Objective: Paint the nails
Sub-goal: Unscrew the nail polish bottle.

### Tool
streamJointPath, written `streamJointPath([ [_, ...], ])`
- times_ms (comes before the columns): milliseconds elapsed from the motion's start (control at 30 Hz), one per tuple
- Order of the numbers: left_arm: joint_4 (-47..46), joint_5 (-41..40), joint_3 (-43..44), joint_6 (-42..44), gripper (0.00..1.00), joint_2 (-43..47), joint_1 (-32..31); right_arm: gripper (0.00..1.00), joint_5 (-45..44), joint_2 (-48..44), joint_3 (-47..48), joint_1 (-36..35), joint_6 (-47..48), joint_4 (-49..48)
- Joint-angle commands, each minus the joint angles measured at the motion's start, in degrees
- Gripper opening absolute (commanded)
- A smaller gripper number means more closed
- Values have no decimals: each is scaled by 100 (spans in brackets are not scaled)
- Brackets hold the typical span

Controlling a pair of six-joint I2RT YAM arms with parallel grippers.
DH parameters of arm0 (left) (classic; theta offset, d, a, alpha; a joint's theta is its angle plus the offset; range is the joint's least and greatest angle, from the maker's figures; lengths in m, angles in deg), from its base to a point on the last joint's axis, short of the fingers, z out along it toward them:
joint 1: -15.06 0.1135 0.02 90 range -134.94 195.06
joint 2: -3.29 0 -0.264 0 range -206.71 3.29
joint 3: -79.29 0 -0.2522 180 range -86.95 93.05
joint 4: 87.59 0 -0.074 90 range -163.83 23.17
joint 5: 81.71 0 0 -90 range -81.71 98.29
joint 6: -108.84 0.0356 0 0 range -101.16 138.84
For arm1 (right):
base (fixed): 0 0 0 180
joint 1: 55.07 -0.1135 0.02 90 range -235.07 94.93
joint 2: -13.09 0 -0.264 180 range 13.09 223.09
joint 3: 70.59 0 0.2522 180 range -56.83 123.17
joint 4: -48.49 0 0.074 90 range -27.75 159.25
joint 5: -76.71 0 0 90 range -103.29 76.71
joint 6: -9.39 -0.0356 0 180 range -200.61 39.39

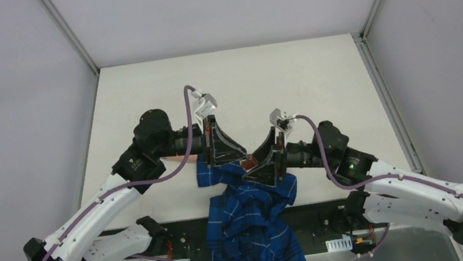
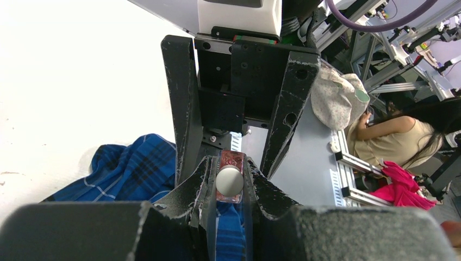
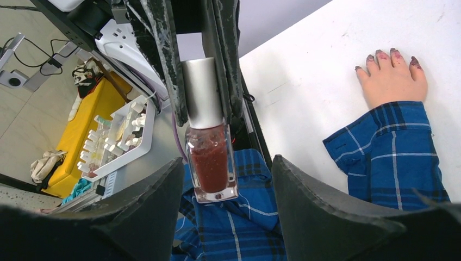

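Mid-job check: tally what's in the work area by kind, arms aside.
polish bottle: 1
pale hand: 1
blue plaid shirt: 1
Total: 3

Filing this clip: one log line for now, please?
left gripper: shut on bottle | right gripper: open around bottle | nails: dark

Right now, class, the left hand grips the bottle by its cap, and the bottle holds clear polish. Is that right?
Not quite. The polish is dark red, not clear; the right wrist view shows it through the glass. The rest stands: the left hand grips the bottle by its cap.
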Motion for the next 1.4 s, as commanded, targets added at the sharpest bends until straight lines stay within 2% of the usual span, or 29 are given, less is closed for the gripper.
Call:
streamJointPath([
  [0, -307, 16, 12, -33, 0, 27, 69, 63, 187, -38, 286, -4, 170, -401],
  [100, -316, 47, 27, -56, 0, -24, 62, 63, 116, -86, 281, -6, 221, -407],
  [267, -343, 114, 32, -97, 0, -66, 62, 54, 214, -92, 313, -6, 184, -482],
  [633, -347, 172, 45, -79, 0, -34, 61, 53, 131, 14, 323, -6, 203, -708],
  [767, -358, 171, 36, -97, 0, -75, 61, 42, 194, 108, 362, -5, 213, -706],
  [867, -365, 162, 25, -97, 0, -63, 61, 24, 141, 104, 305, -5, 204, -717],
  [900, -365, 155, 24, -97, 0, -63, 61, 16, 102, 104, 292, -6, 208, -719],
  [1000, -372, 133, 19, -105, 0, -68, 61, 0, -28, 132, 274, -4, 262, -715],
  [1100, -369, 8, 2, -140, 0, -66, 63, 0, -262, 159, 245, -9, 341, -683],
  [1367, -365, -379, -70, -312, 0, -55, 191, 0, -1627, 201, 184, -11, 810, -621],
])
